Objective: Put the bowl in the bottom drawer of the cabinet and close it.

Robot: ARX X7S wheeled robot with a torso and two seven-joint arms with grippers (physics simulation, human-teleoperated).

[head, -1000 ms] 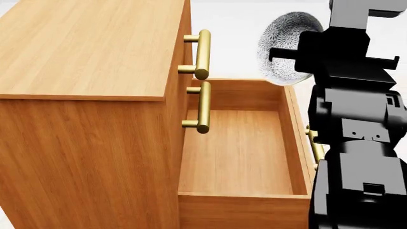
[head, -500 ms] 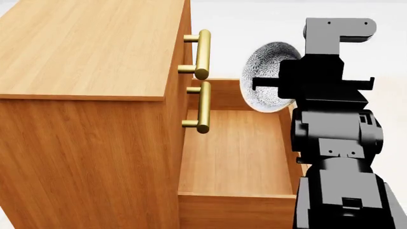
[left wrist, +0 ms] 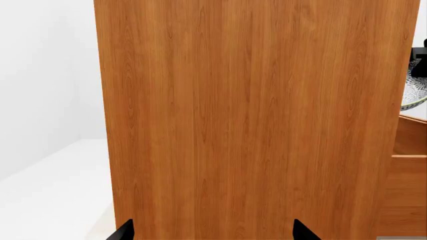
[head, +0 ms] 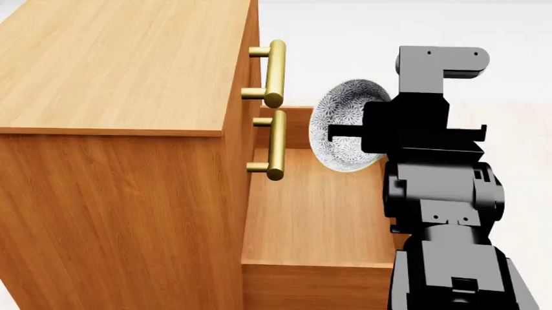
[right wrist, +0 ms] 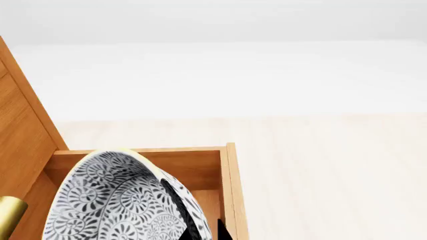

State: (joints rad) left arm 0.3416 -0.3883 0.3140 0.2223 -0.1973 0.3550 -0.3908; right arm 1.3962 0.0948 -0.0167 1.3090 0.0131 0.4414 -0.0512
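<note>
Right gripper (head: 366, 132) is clamping the tilted bowl (head: 345, 126) over the open bottom drawer (head: 319, 213); left gripper (left wrist: 212, 231) is standing apart.

Plain white walls (left wrist: 47, 65), pale wood-look floor (right wrist: 333, 165), bright even light, no furn. otherwise.

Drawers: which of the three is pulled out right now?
The bottom drawer is open, its box extended below the right gripper with the bowl. The two above sit flush in the cabinet, only their handles protruding.
</note>
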